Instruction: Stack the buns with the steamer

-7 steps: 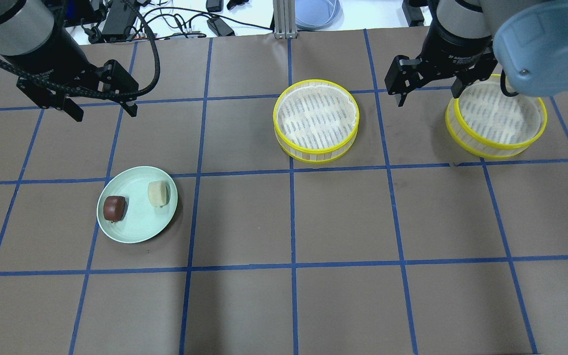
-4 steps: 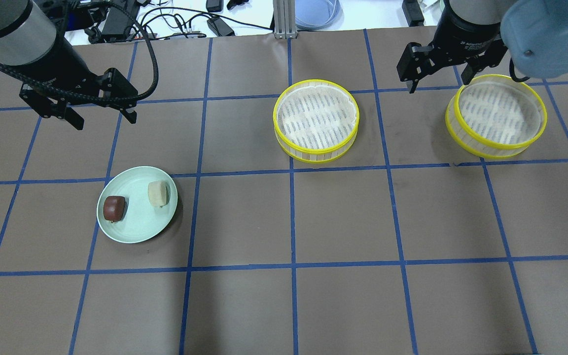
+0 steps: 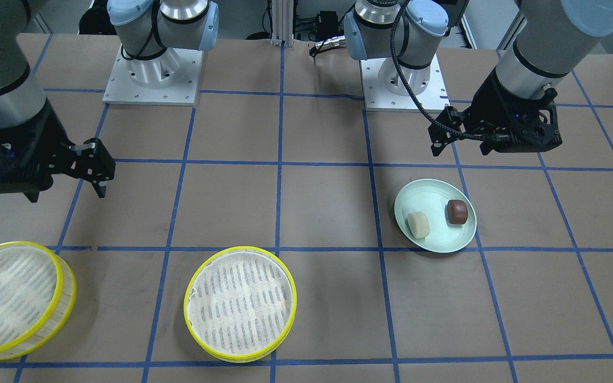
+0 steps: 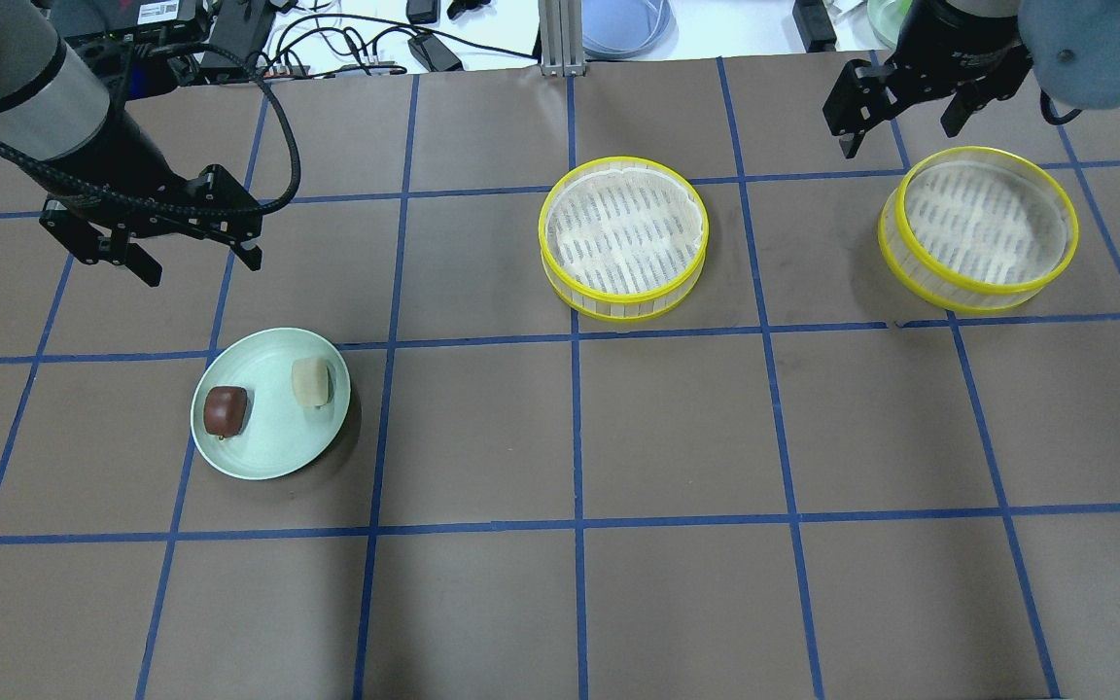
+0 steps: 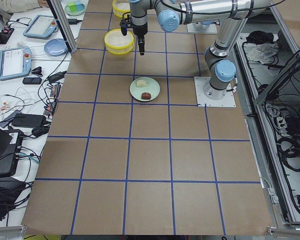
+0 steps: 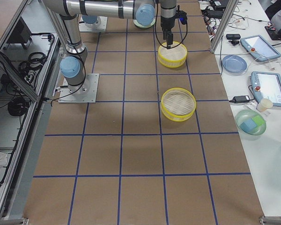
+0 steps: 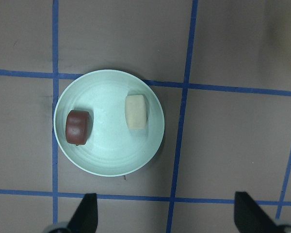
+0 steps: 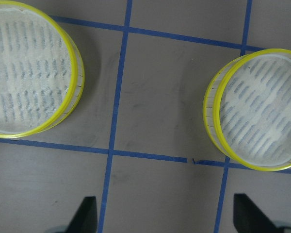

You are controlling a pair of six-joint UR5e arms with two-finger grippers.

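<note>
L claw point(image 4: 198, 258) hangs wide open and empty. The plate point(image 4: 273, 452) sits just fwd of it, clear of the fingers. Cream bun point(image 4: 312, 381) lies near the claw's mid-line, brown bun point(image 4: 226, 411) out toward one finger's side. R claw point(image 4: 900, 126) is also spread wide, holding nothing; near tier point(image 4: 978, 292) is just fwd of it, other tier point(image 4: 618, 301) fwd too but off toward L claw.

Risks, imo: buns look tipped on edge, so an off-centre pinch could roll one off the plate. They sit close — jaws dropping on one may knock the other. The plate may skid. Tier rims are thin; a shallow grip could tilt one.
</note>
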